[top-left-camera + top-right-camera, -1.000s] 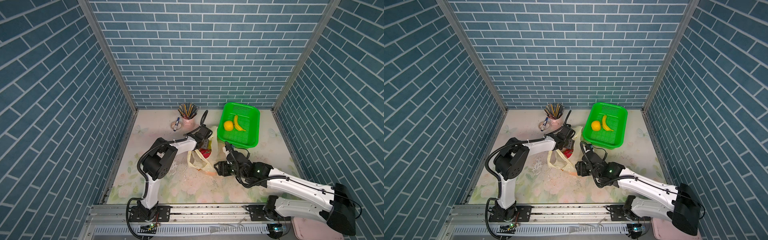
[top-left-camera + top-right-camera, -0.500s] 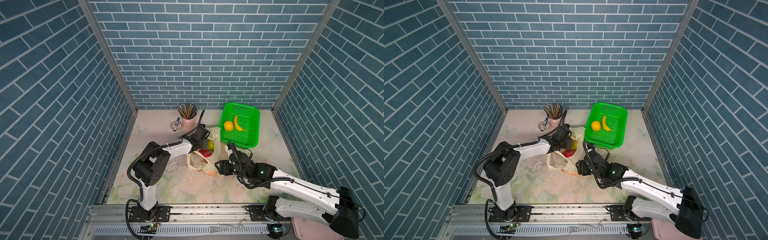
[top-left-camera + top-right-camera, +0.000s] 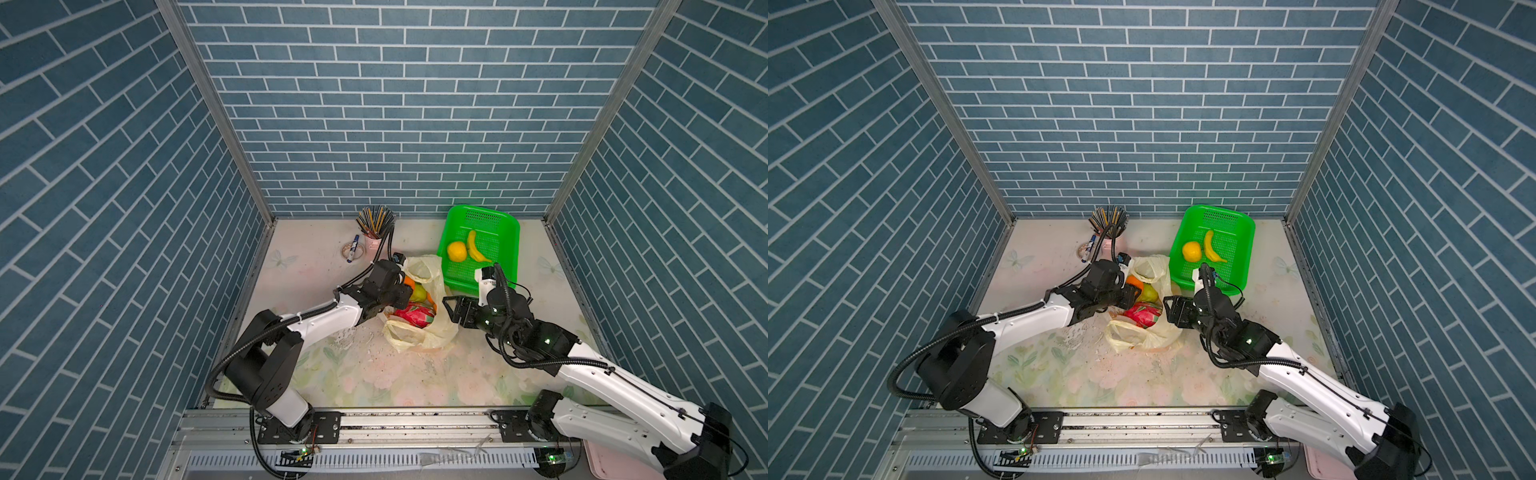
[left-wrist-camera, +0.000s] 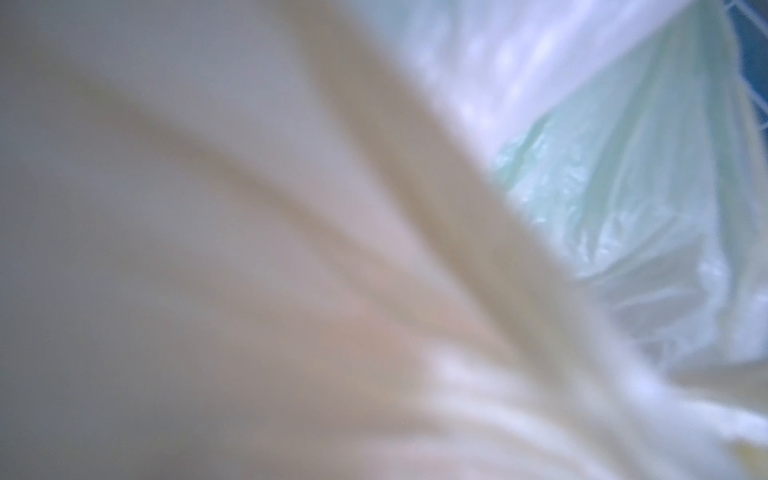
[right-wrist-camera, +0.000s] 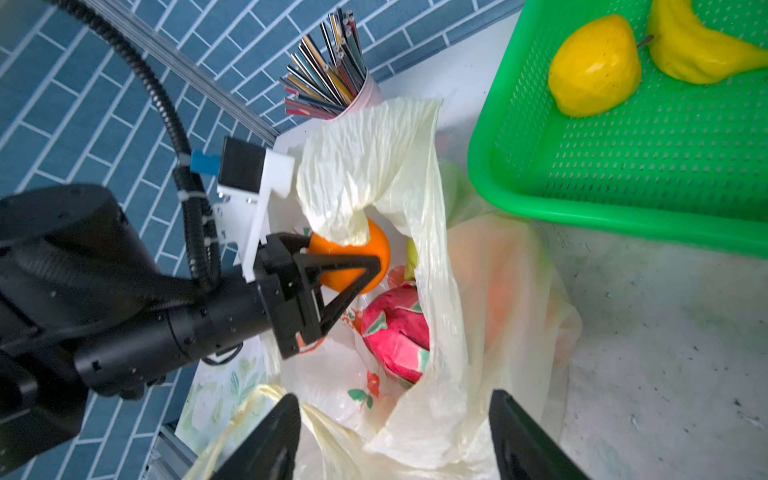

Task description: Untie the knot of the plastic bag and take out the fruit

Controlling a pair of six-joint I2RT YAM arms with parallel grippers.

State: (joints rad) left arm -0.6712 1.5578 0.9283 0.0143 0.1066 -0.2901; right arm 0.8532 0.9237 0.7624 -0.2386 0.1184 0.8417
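Scene: we see two robot arms reaching over a flowered worktop.
Landmark: a bright green basket stands toward the back of the worktop. In it lie a yellow fruit and a banana, touching each other.
Plastic bag: the pale yellow, crinkled plastic bag lies on the worktop just beside the basket, on the left arm's side. Its mouth is open.
Fruit in the bag: an orange fruit sits nearest the basket's back end. A green fruit is next to it, and a pink-red dragon fruit lies farther from the basket's back.
Left hand: the left hand is inside the bag's mouth. Its fingers are closed around the orange fruit, and a fold of the bag drapes over the fruit's top.
Right hand: the right hand is by the basket's front corner, just beside the bag. Its fingers are spread wide and hold nothing.
Left wrist view: we can make out only blurred pale plastic close against the lens.
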